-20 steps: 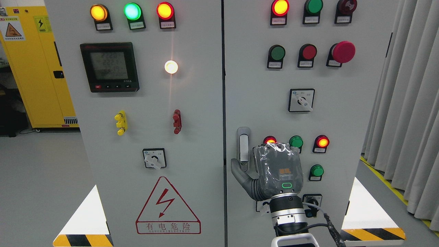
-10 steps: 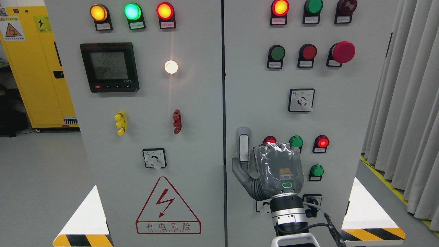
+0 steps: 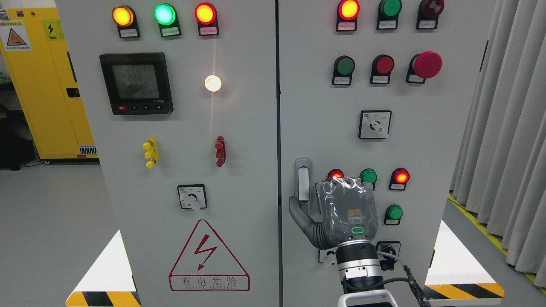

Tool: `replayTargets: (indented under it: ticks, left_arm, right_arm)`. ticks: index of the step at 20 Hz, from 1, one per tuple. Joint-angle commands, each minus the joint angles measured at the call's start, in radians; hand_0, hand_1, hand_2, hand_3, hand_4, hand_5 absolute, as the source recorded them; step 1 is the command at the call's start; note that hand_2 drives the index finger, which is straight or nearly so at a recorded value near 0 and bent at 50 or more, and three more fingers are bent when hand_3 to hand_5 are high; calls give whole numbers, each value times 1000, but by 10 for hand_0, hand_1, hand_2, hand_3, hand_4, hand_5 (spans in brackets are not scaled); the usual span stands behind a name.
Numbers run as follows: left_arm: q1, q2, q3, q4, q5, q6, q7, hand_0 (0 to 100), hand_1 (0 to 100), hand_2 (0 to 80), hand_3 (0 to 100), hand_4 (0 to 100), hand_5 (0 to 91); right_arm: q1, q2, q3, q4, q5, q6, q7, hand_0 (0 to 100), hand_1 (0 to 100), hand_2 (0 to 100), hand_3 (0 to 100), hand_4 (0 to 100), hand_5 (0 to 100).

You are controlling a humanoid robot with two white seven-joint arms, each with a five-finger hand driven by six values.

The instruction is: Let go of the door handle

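Right hand (image 3: 337,213) is up against the right cabinet door (image 3: 426,170), back of hand to camera; thumb (image 3: 298,213) sits at the lower end of the door handle (image 3: 303,183), touching or just beside it; the other fingers are hidden behind the palm, so can't tell if it's gripping or already loose; handle is vertical, near the door's left edge; door looks closed; judgement: release not visibly done, hand has yet to clear the handle; left arm not visible.

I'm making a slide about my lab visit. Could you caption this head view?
Robot's right hand at the grey cabinet's door handle, thumb beside its lower end, below lit indicator lamps.
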Motion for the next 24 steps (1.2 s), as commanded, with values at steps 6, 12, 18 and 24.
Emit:
replayTargets:
  ticks: [6, 12, 18, 24]
  left_arm:
    - [0, 0, 0, -15, 0, 0, 0, 120, 556, 0, 0, 0, 0]
    - [0, 0, 0, -15, 0, 0, 0, 120, 556, 0, 0, 0, 0]
    - [0, 0, 0, -15, 0, 0, 0, 120, 556, 0, 0, 0, 0]
    - [0, 0, 0, -15, 0, 0, 0, 120, 556, 0, 0, 0, 0]
  right_arm:
    - [3, 0, -10, -4, -3, 2, -2, 496, 261, 1000, 1000, 1000, 1000]
    - [5, 0, -10, -6, -2, 2, -3, 544, 268, 1000, 1000, 1000, 1000]
    - [6, -2, -8, -6, -5, 25, -2, 603, 320, 1000, 1000, 1000, 1000]
    - [6, -2, -8, -6, -6, 25, -3, 628, 360, 1000, 1000, 1000, 1000]
